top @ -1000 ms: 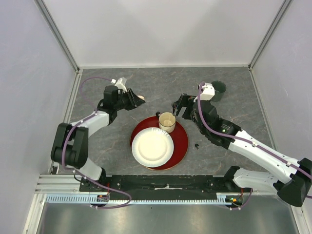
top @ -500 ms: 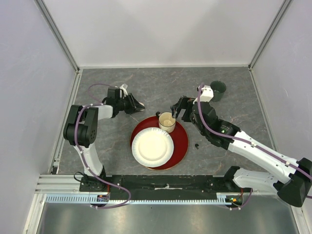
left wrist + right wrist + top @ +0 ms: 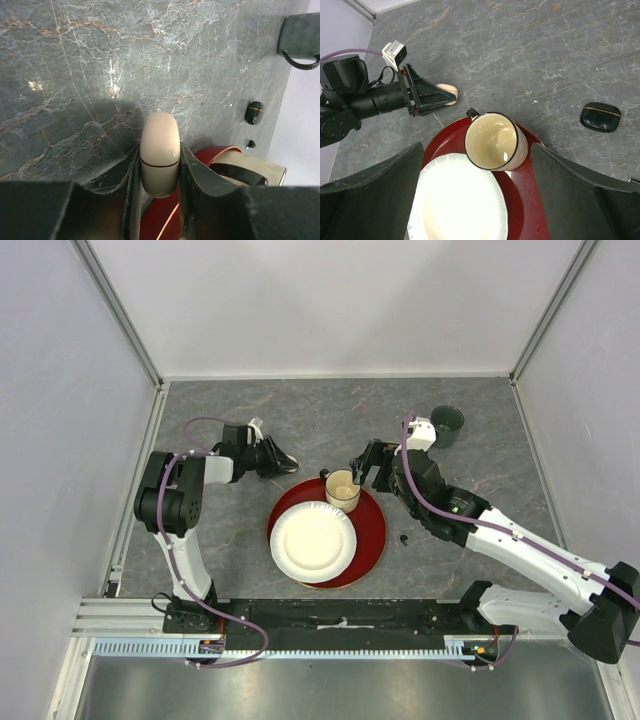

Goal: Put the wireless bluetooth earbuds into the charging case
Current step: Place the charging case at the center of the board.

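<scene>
Overhead, a grey marbled worktop (image 3: pixel 330 405) sits boxed in by pale walls (image 3: pixel 330 310). The left jaws pinch a cream case (image 3: pixel 159 145) by its sides, just off the far-left rim of the red tray (image 3: pixel 372 525). The right jaws stand spread wide over a cup (image 3: pixel 492 140) at the tray's far edge, holding nothing. A black case (image 3: pixel 600 116) lies on the worktop near the tray, and one black earbud (image 3: pixel 404 538) lies just beside its right rim.
</scene>
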